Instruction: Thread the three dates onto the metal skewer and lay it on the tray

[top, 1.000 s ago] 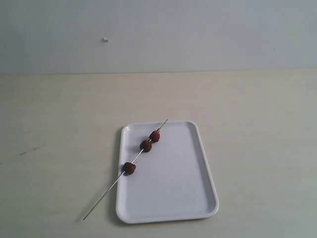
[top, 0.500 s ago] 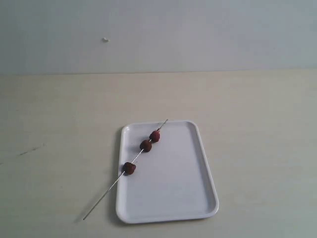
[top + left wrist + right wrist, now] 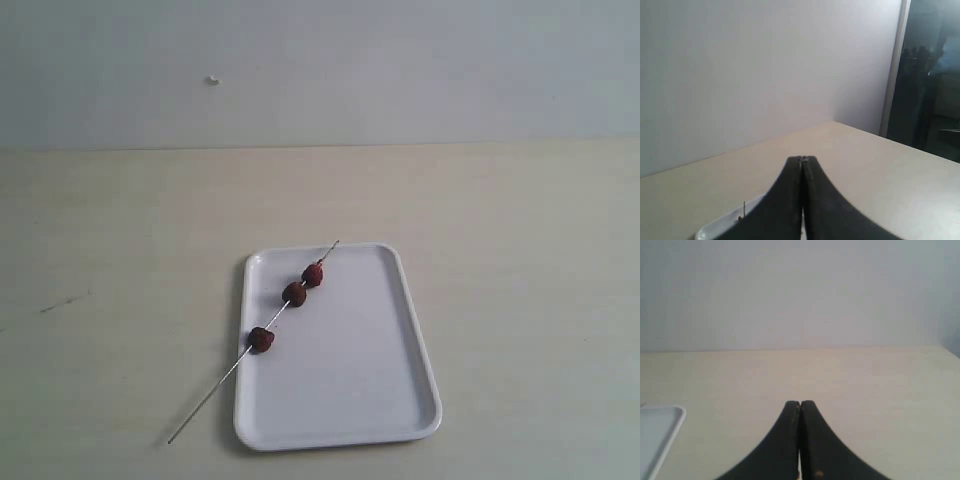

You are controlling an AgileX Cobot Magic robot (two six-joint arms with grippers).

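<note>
Three dark red dates (image 3: 294, 293) sit threaded on the thin metal skewer (image 3: 222, 386), which lies slanted across the left side of the white tray (image 3: 350, 380). The skewer's near end sticks out past the tray's left rim onto the table. Neither arm shows in the exterior view. My left gripper (image 3: 802, 159) is shut with nothing in it; a corner of the tray (image 3: 715, 227) and the skewer tip (image 3: 744, 207) show beside its fingers. My right gripper (image 3: 800, 403) is shut and empty, with a tray corner (image 3: 667, 422) off to one side.
The pale wooden table (image 3: 520, 250) runs back to a plain light wall (image 3: 400, 70). In the left wrist view a dark opening (image 3: 932, 75) stands past the table's far edge.
</note>
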